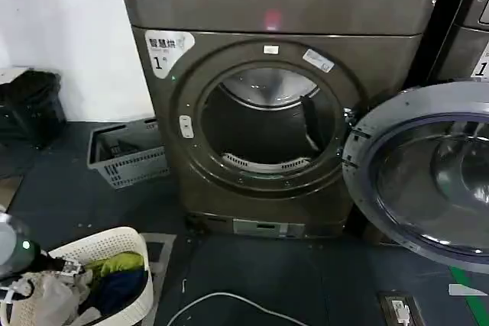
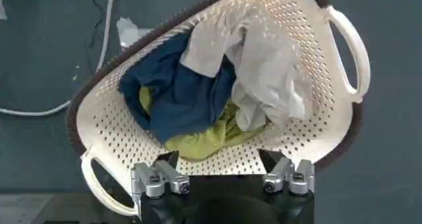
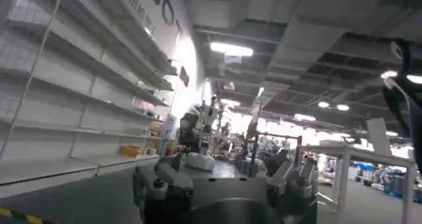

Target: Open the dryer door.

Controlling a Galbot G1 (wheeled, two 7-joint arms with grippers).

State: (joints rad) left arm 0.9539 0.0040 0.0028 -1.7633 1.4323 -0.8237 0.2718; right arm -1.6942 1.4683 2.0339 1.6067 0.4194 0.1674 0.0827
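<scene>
The left claw [image 2: 223,179] hangs with its fingers spread wide and nothing between them, directly above a cream laundry basket [image 2: 316,67] that stands on the dark floor and holds a navy garment [image 2: 178,90], a yellow-green one and a pale grey one. In the head view this same basket [image 1: 114,246] sits at the low left corner, well apart from the machine. Going to the right, a grey crate [image 1: 130,159] stands on the floor beside the dryer [image 1: 275,5], and the round mouth of the drum [image 1: 267,124] is fully exposed, with the metal inside visible. Further right, the dryer door [image 1: 428,173] is swung out wide on its hinge, its grey inner ring and dark glass facing the camera, right beside the opening. I judge the task as practically done: the door is already open and, as far as I can tell, only moving the arms away is left. The right claw [image 3: 224,182] is also open and holds nothing; its wrist camera looks out toward shelves [image 3: 72,93] and a ceiling with lamps, so it points away from the dryer and touches nothing.
</scene>
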